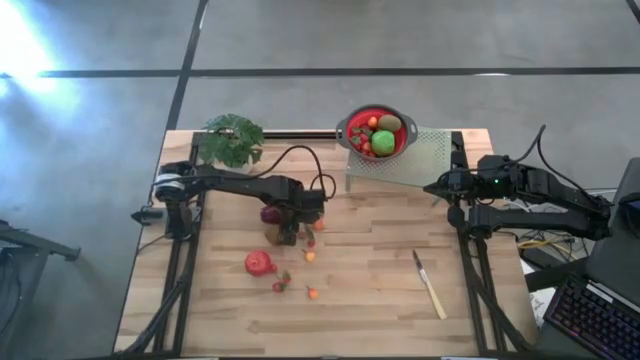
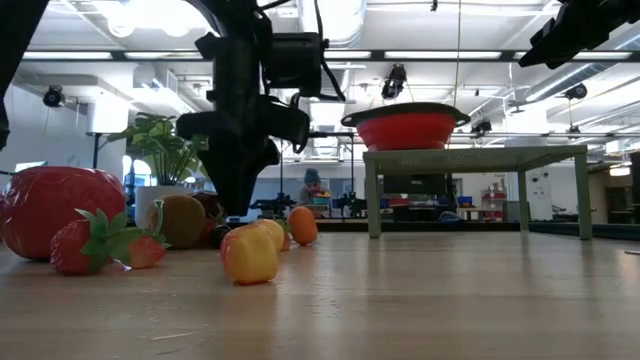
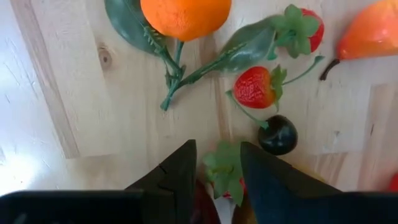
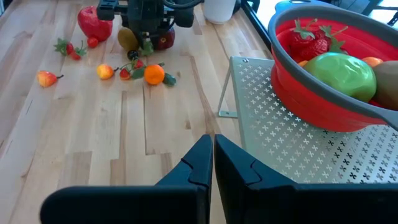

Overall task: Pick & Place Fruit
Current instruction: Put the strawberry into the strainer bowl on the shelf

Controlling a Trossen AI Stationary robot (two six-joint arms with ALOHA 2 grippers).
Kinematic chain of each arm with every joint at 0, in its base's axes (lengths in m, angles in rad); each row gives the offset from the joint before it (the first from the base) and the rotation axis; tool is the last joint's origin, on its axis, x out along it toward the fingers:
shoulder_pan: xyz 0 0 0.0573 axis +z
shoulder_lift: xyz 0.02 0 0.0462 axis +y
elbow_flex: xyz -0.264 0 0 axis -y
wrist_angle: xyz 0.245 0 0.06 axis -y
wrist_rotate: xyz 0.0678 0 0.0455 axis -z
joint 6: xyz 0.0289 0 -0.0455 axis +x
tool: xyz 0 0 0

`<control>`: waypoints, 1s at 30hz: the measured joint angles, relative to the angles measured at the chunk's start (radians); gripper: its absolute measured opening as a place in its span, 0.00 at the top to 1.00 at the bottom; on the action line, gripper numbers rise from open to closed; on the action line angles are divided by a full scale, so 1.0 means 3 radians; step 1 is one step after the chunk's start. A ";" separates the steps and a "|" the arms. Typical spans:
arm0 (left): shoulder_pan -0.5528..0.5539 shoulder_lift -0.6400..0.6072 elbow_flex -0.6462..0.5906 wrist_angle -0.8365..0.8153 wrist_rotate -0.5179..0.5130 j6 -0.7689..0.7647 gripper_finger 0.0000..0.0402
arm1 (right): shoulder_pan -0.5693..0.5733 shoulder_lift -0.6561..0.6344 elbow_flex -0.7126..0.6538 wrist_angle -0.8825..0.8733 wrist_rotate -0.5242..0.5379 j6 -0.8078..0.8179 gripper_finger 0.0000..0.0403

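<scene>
Progress judged as partial. Already lodged in red bowl (image 1: 377,132) on perforated rack (image 1: 425,165): green apple (image 1: 383,142), brown kiwi (image 1: 390,123), a few red berries and an orange piece. Left out on tabletop (image 1: 380,310), well apart from bowl: large red fruit (image 1: 259,263), dark red apple (image 1: 270,214), orange (image 3: 185,15), black cherry (image 3: 277,134) and a scatter of small red and yellow pieces. More loose than bowled, so most of the job seemingly remained.

Left tool (image 3: 217,171) low in the loose cluster, part open over a leafy-topped strawberry (image 3: 225,177), right down near the wood; lift and carry to bowl not yet made. Right tool (image 4: 212,155) parked above the rack's edge, just beside bowl, fingers pressed together on nothing.

Showed the gap between the left fingers only in left wrist view; hidden beneath the arm in high view. Gave bowl's contents close up in right wrist view, whereas low view offered only bowl's outer wall atop rack, yet revealed how near the left tool's tips sat to the surface. Took in knife (image 1: 430,285) and potted plant (image 1: 232,140) together only from above.
</scene>
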 joint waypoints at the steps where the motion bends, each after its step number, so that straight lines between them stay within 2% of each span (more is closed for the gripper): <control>1: 0.0000 0.0000 0.0000 -0.0001 0.0000 0.0001 0.67 | 0.0000 0.0000 -0.0001 0.0000 0.0000 -0.0001 0.97; 13: 0.0001 0.0000 0.0000 -0.0082 0.0014 -0.0003 0.70 | 0.0000 0.0000 0.0000 0.0000 0.0000 0.0000 0.97; 30: 0.0001 0.0001 0.0000 -0.0130 0.0106 0.0027 0.96 | 0.0000 0.0000 0.0000 0.0000 0.0001 -0.0001 0.97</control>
